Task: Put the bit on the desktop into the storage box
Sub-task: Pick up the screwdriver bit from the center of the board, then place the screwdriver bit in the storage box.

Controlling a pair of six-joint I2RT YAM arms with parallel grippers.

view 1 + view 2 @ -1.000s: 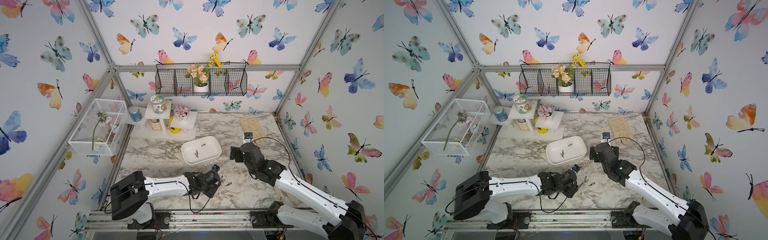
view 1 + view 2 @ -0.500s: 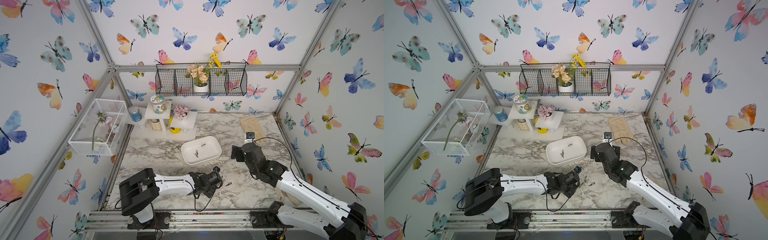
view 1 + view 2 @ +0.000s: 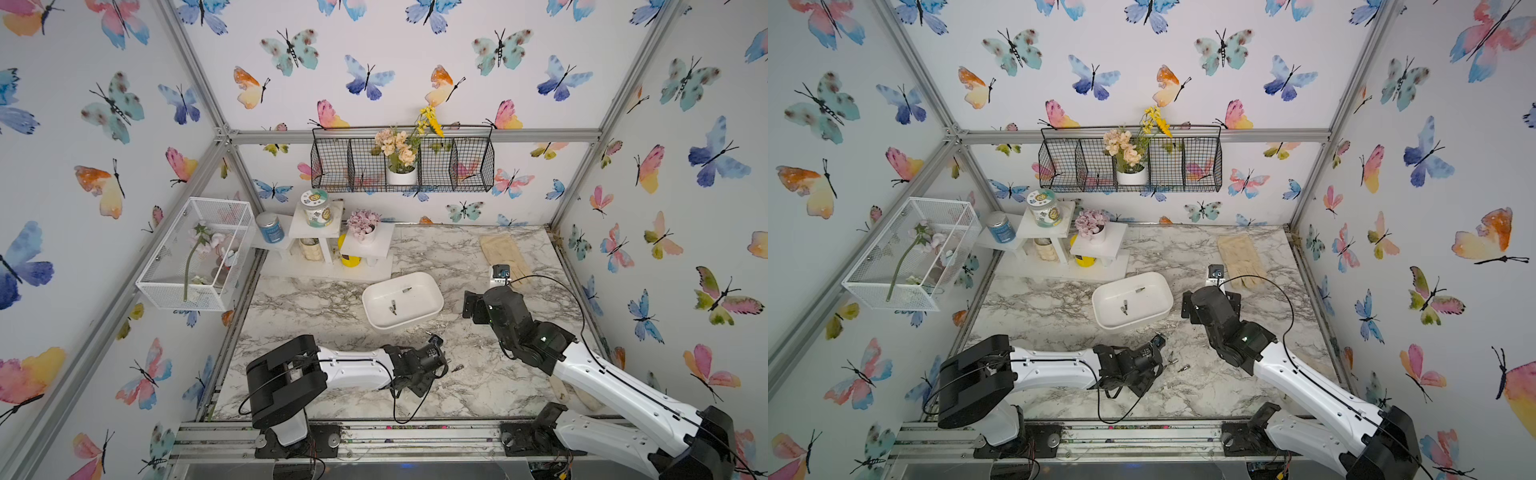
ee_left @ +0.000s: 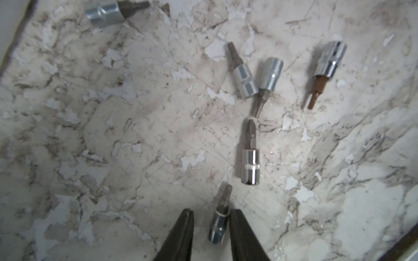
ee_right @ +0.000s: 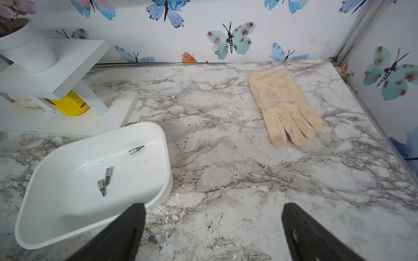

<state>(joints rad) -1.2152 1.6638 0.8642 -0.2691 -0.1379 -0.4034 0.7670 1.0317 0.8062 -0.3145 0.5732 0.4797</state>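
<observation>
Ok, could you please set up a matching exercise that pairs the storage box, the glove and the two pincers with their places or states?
Things:
1. storage box
2. glove
3. left pincer
4. right pincer

Places or states:
A. open wide, gripping nothing
B. lying flat on the desktop near its far right corner
C. holding three bits
D. low over the desktop, straddling one bit

Pairs: 1-C, 2-B, 3-D, 4-A.

Bits point(image 4: 248, 166) shiny chromed metal; desktop point(image 4: 113, 135) matt marble-look, flaking; storage box point(image 5: 67, 214) glossy white plastic; glove point(image 5: 282, 106) cloth.
</observation>
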